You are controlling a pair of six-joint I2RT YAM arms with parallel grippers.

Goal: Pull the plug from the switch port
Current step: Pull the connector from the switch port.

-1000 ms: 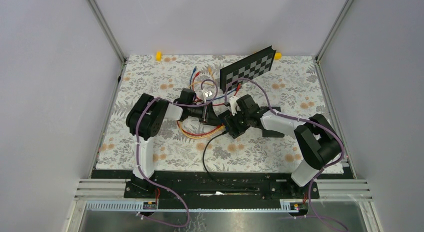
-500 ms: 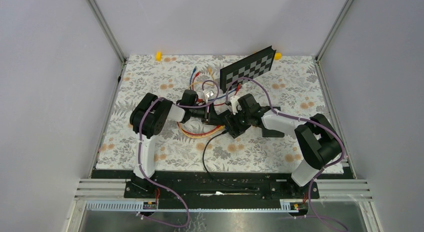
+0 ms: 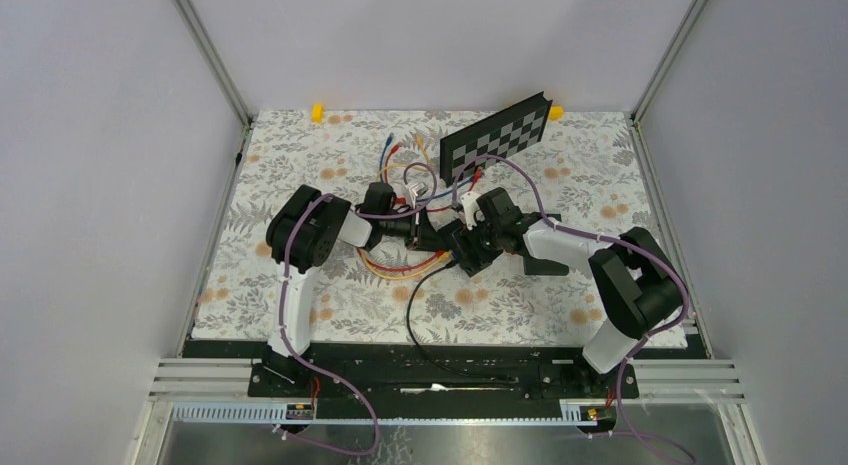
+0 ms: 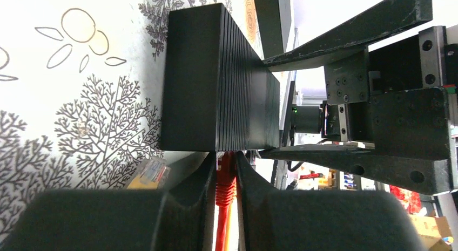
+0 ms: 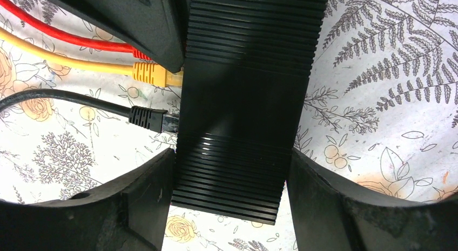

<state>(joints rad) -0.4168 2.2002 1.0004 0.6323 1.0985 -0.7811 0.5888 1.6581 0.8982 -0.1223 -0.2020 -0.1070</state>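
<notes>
- Floral cloth covers the bench (image 3: 300,175); grey walls enclose it, and a checkerboard panel (image 3: 497,137) sits at the far side.
- Task item: the switch (image 5: 243,100), a black ribbed box, lies mid-bench between both arms.
- Right claw (image 5: 229,173): set wide, fingers flat against two opposite sides of the switch, bracing it.
- Left claw (image 4: 226,159): nearly closed, pads pressed on either side of the red plug (image 4: 226,183) where it meets the switch.
- Ports: one face holds the red plug, a yellow plug (image 5: 151,74) and a black plug (image 5: 154,119) (the red one's port is hidden behind a finger).
- Step in hand: grip taken, extraction apparently not begun.
- Next move: pull straight back along the port axis while the right claw holds the switch; a sideways pull risks jamming the latch.
</notes>
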